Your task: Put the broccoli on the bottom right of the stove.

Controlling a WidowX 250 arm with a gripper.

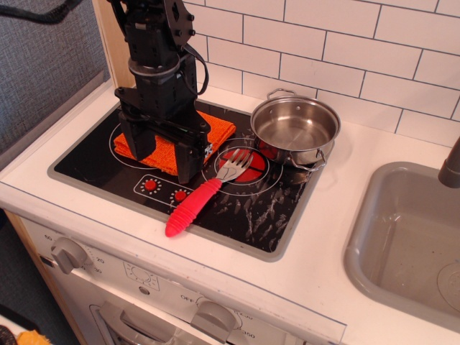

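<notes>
The black end effector [164,140] hung low over the left half of the stove [273,208], its fingers pointing down onto a folded orange cloth [215,129] that lay across the left ring outline. Whether its fingers were spread or closed, and whether they held anything, could not be told, because the arm's own body hid the gap between them. The broccoli could not be seen anywhere in the view; if it was there at all, it was hidden behind or beneath the arm. A steel pot [295,129] stood upright at the back right corner of the stove, partly over the red burner circle [251,169], with its handles at the front and the back. A fork with a silver head and a ribbed red handle [198,201] lay diagonally just in front of the pot, its tines resting on the red burner circle and its handle pointing toward the front edge. The front right area of the glossy black surface showed only pale reflections. The white bench [338,273] carried the stove, and a grey sink [402,237] sat to the right, well apart from the pot.
</notes>
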